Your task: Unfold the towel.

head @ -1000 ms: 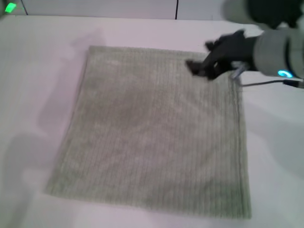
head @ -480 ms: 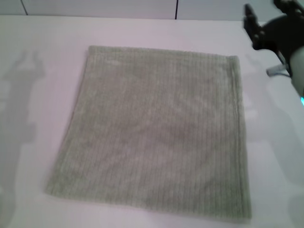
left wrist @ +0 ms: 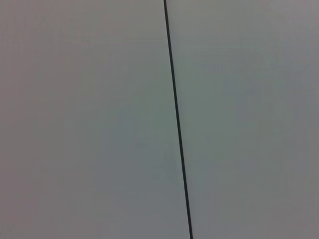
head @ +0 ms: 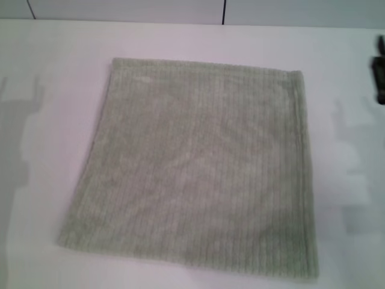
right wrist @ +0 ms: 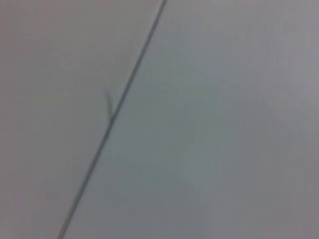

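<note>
I see the towel (head: 195, 168) lying flat and fully spread on the white table (head: 54, 72). Only a sliver of my right gripper (head: 380, 72) shows at the table's right edge, well clear; whether it is open, I cannot tell.

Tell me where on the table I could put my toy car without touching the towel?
Bare table lies on the robot's left of the towel, and along its far edge. The right side is free too, though the right gripper sits at its edge.

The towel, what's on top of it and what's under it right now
Nothing lies on the towel; it is spread flat on the white table. Whatever lies beneath it is covered. The right gripper sits off its far right corner.
</note>
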Robot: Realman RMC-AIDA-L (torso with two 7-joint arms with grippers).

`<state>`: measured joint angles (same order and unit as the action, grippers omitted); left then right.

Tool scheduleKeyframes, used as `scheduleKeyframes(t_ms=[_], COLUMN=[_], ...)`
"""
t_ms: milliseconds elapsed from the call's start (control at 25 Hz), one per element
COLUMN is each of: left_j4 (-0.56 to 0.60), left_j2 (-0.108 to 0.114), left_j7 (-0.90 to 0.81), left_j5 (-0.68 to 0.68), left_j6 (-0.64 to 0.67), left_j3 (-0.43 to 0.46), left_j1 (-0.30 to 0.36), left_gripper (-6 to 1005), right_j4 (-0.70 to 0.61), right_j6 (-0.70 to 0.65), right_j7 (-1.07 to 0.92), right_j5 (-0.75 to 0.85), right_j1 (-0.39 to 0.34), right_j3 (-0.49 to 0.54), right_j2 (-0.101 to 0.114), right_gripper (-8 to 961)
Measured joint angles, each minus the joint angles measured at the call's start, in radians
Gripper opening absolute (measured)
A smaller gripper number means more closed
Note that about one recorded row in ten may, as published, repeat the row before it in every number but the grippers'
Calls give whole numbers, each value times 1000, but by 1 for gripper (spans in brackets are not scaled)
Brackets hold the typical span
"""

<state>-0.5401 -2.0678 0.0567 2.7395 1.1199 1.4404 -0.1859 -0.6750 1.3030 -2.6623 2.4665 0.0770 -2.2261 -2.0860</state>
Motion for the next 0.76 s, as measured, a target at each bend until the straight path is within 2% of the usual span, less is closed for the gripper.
scheduleKeyframes(t_ms=[40,80,120,280,320,560,760], left_j4=[15,43,43,109,118,124,125], left_j2=[-1,-1,-1,-1,-1,-2,-3], left_j7=[-4,-14,-14,-45,-50,-51,-46], left_j5=[0,-1,-1,-2,-2,-3,-3], left_j6=[3,4,4,6,6,9,8], left_j3=[0,1,1,9,14,17,16], left_j1=[-7,-21,-21,-63,-71,-78,-77], left_gripper=[493,534,571,721,758,846,846], right_j4=[0,61,61,108,112,151,208], right_j6=[0,66,66,69,65,80,81], right_j7=[0,-97,-97,-220,-221,-219,-217], right_j5=[0,-69,-69,-294,-310,-314,-311], right_j1=[0,0,0,-1,-2,-7,20], right_j3=[0,-7,-7,-14,-16,-28,-70], right_j2=[0,-1,-1,2,2,-2,3], right_gripper=[682,686,689,702,706,719,719])
